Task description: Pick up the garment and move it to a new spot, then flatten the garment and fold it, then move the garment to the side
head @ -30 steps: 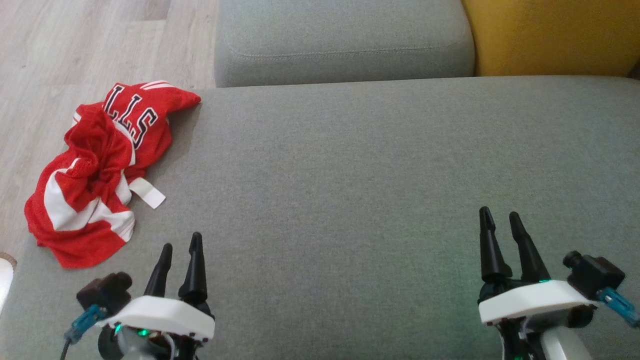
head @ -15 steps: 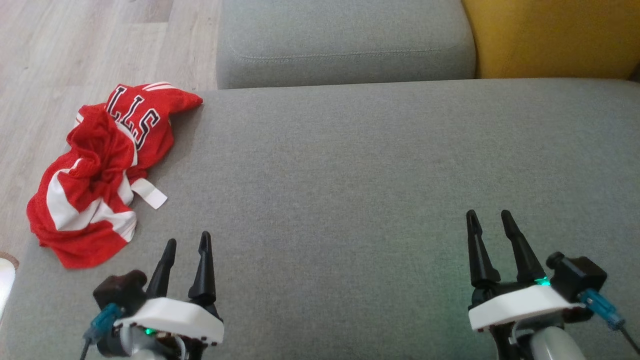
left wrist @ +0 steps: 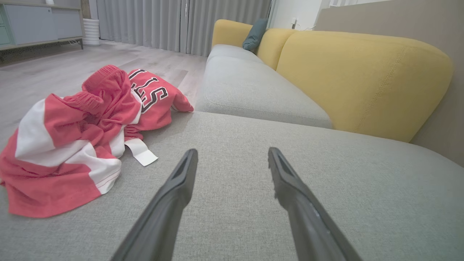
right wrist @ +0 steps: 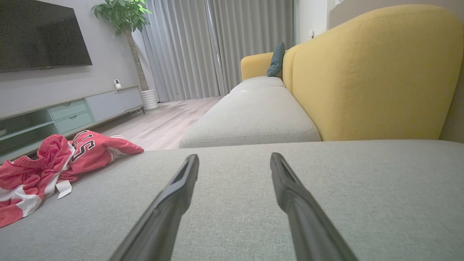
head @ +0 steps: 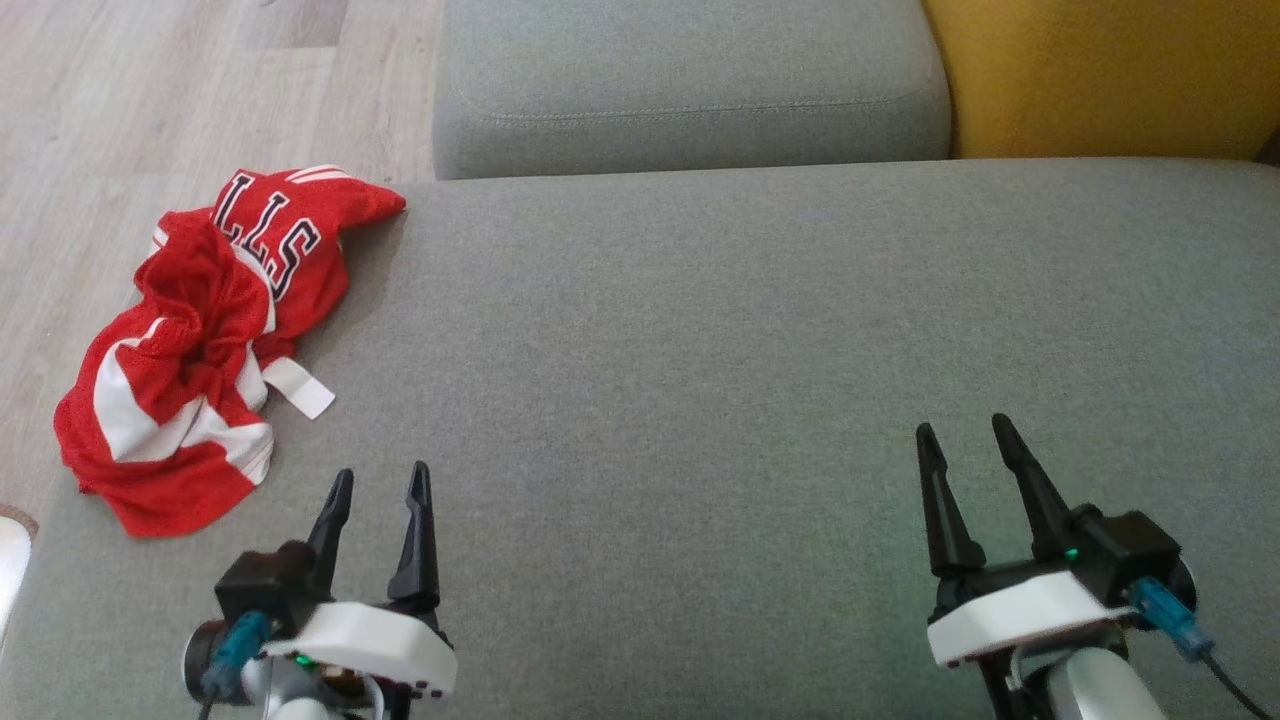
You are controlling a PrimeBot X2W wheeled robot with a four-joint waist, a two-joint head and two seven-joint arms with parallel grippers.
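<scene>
**A:** What takes up most of the scene?

**B:** The grey sofa seat [head: 760,330], broad and bare across its middle. A second grey cushion [head: 690,80] lies beyond it, and a yellow backrest [head: 1100,70] stands at the far right.

**A:** And the garment?

**B:** The garment [head: 190,350] is a red jersey with white panels and dark lettering. It lies crumpled at the seat's left edge, with wooden floor [head: 150,90] past it.

**A:** How will it handle?

**B:** I'd judge it light, soft and limp. It should sag wherever it isn't held, and one pinch may catch several layers. Nothing about it looks fragile.

**A:** The grippers?

**B:** The left gripper [head: 380,472] hovers at the near left, just right of the heap's near end. Its fingers are spread wide with nothing between them. The right gripper [head: 960,425] is at the near right, well apart from the cloth, equally wide and empty.

**A:** Where would you take hold?

**B:** On a raised fold at the top of the heap, or the thicker ribbed edge at its far side. I'd avoid the small white label [head: 297,387] sticking out on the right, which looks too flimsy to lift by.
</scene>
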